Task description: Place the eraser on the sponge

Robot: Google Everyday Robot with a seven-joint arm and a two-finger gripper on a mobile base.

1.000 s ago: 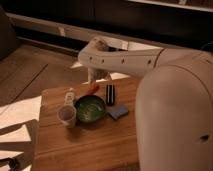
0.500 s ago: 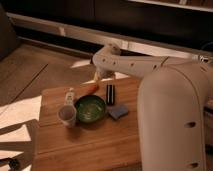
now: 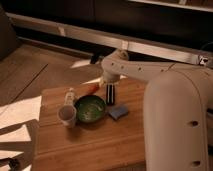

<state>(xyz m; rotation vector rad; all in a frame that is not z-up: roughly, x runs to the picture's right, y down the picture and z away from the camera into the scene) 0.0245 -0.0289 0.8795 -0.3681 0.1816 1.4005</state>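
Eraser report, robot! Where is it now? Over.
Gripper right by eraser, at its far end. Eraser flat on table, not on sponge yet. Sponge close by, beside green bowl.

High over-shoulder view; pincer (image 3: 105, 80) above table (image 3: 90, 146)

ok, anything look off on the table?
Nothing stands out. The eraser lies flat beside the green bowl, near the sponge but not on it; the cup is upright. The gripper hangs over the eraser's far end.
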